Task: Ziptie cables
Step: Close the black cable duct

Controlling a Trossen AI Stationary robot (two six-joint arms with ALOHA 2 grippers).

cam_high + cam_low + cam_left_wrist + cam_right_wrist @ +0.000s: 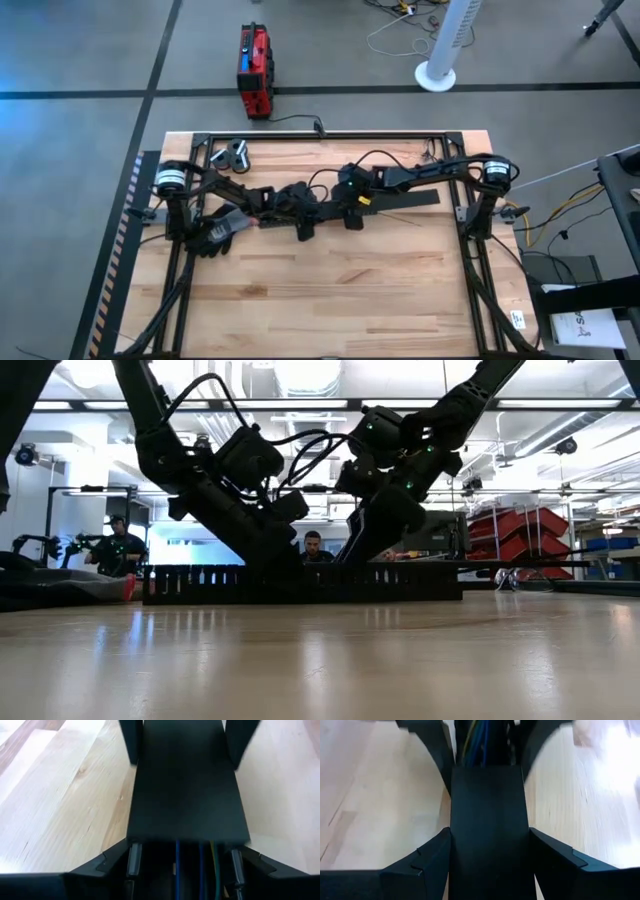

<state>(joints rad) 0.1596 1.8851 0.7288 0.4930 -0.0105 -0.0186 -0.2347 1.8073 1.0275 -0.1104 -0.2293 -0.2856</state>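
Note:
A long black comb-toothed duct (300,585) lies left to right across the table's middle (400,200). A flat black lid (187,785) covers the stretch under my right gripper (487,855). Where the lid ends, blue and green cables (200,870) lie lengthwise in the open channel between the fingers of my left gripper (184,867). Both grippers come down on the duct side by side, the left one (300,215) toward the table's left, the right one (352,210) just beside it. Each is closed across the duct's width. My left gripper straddles the open duct just past the lid's end, one finger (134,862) against each outer side wall (150,870). The fingers come from above, slanting, and lie across the duct, which rests flat on the table. My right gripper pinches the lidded stretch of the duct, its fingers (435,860) flush against the two long edges (457,845). It comes from above, slanting, and lies across the duct. The duct stays on the table.
A red box (255,70) stands on the floor beyond the far edge, its black cord running to the table frame (320,130). A dark glove-like object (215,235) and a small metal part (232,155) lie at the left. People sit in the room behind (313,546).

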